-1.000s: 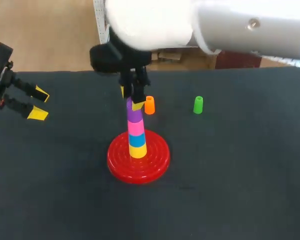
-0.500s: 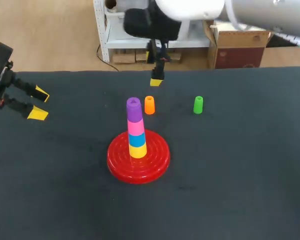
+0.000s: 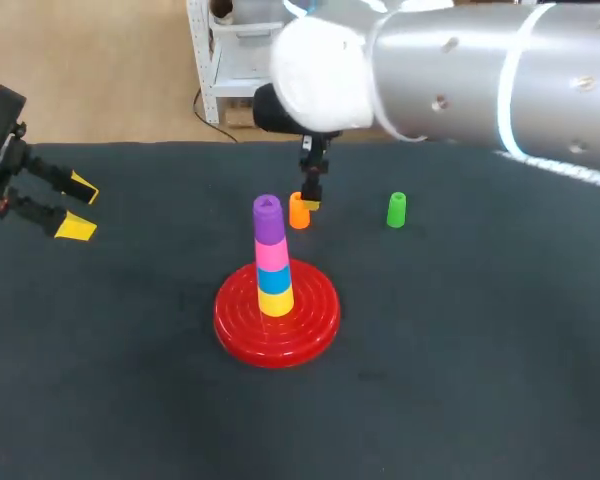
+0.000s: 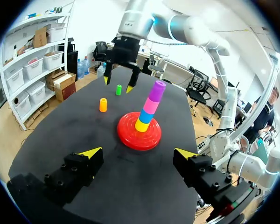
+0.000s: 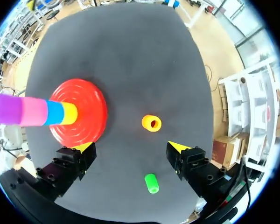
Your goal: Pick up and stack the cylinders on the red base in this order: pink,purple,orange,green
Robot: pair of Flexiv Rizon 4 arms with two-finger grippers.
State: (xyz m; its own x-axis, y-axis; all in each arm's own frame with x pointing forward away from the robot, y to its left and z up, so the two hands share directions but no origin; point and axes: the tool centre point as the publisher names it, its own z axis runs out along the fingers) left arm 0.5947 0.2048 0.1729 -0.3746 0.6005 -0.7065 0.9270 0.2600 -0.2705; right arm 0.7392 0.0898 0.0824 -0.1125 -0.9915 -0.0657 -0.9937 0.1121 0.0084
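Observation:
The red base (image 3: 315, 322) stands mid-table with a stack (image 3: 271, 257) of yellow, blue, pink and purple cylinders on its peg. The orange cylinder (image 3: 298, 211) stands upright just behind the stack, and the green cylinder (image 3: 397, 209) stands further right. My right gripper (image 3: 311, 196) hovers open over the orange cylinder (image 5: 151, 123), which lies just ahead of its empty fingers (image 5: 130, 147); the green cylinder (image 5: 151, 183) sits off to the right. My left gripper (image 3: 76, 206) rests open and empty at the far left, its tips (image 4: 137, 154) facing the base (image 4: 129, 139).
My right arm (image 3: 480, 75) stretches over the back right of the black table (image 3: 460, 350). From the left wrist view the right gripper (image 4: 117, 84) hangs beyond the stack (image 4: 149, 105), near the orange (image 4: 103, 104) and green (image 4: 118, 89) cylinders.
The right gripper opened and left the purple cylinder on top of the stack, drew back and up, then came down over the orange cylinder. The left arm has not moved.

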